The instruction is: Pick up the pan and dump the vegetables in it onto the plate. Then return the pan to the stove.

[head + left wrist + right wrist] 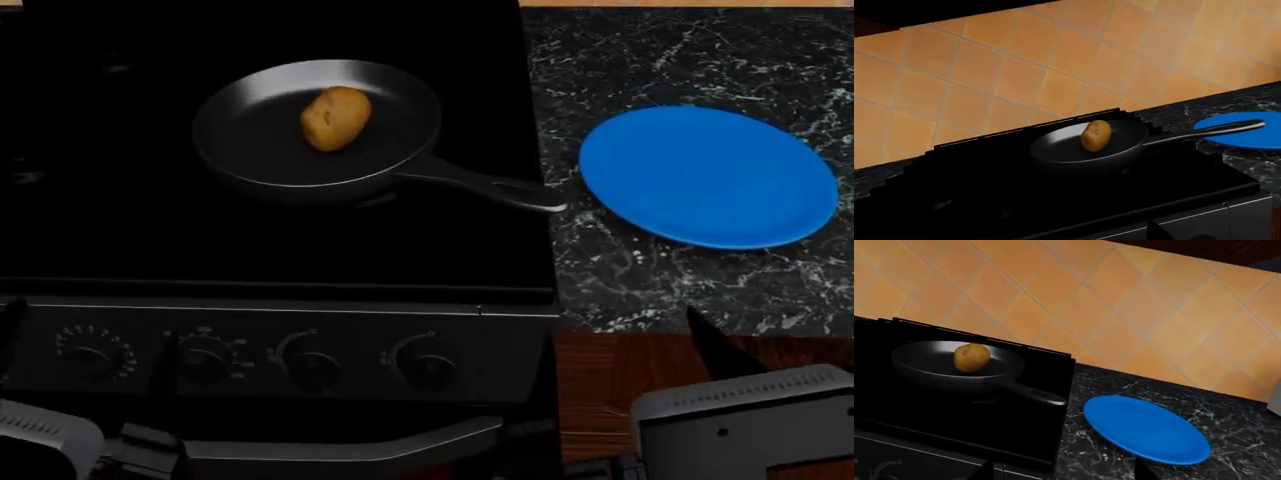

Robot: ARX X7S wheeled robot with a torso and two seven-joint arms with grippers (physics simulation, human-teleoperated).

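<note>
Sitting untouched on the stove [267,250]: pan [254,140] holding the potato [335,118], handle pointing toward the empty blue plate [707,176] lying beside the stove on the table [627,290]; both hands empty; everything remaining undone.

There is one pan [287,135] at the upper left of the head view, holding one potato [334,118], and one blue plate [707,177] at the right. One stove [267,260] fills the left side, with four round knobs [307,365] showing along its front.
</note>
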